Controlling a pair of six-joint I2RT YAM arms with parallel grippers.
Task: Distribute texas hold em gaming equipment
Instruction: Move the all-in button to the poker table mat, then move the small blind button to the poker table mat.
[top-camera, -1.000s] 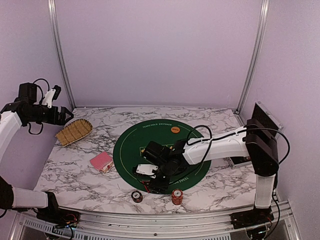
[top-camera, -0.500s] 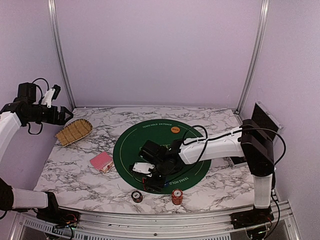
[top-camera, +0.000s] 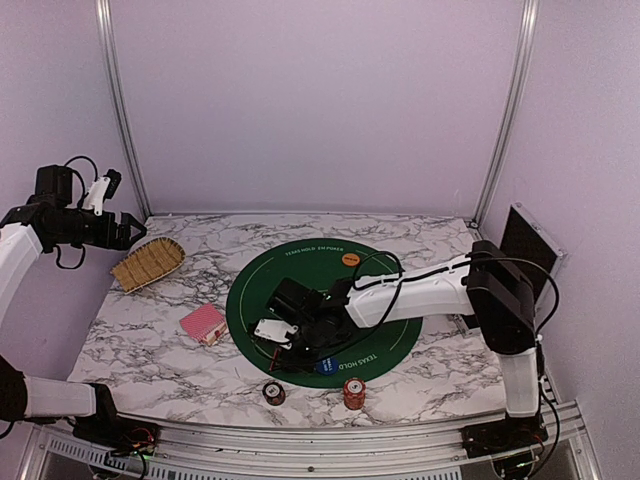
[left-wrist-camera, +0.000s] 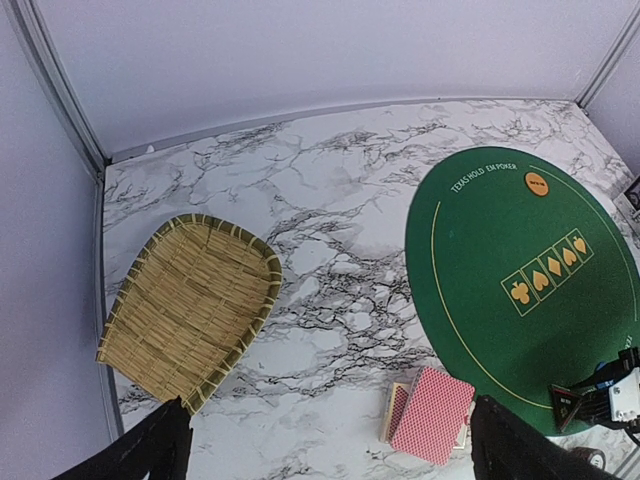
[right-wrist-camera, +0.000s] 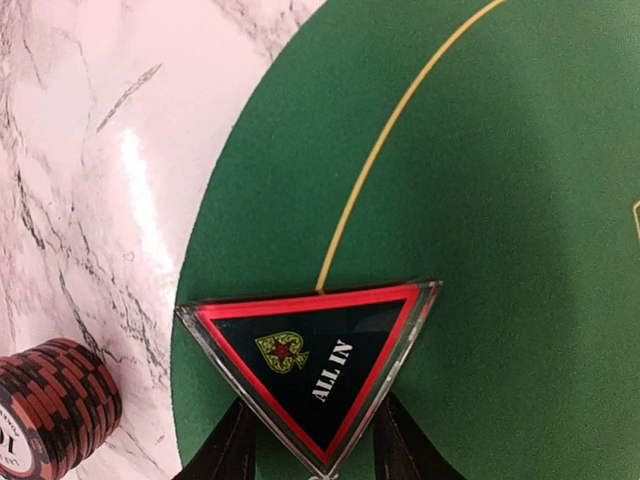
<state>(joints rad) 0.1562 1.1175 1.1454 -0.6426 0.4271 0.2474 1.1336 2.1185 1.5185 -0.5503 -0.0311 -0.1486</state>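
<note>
Seemingly a robotics lab test cell: plain lilac walls (top-camera: 320, 100), aluminium frame posts (top-camera: 112, 110), a marble-patterned tabletop (top-camera: 440, 370).

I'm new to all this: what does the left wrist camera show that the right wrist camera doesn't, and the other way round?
Only the left wrist view: a tan woven basket, a pink-red-backed card deck, a small orange round chip and the mat's yellow suit symbols. Only the right wrist view: the ALL IN lettering on the black-and-red triangular marker, gripped by the right tool, and a dark red chip stack. Both: the round green felt mat with its yellow line, and the white marble table.
</note>
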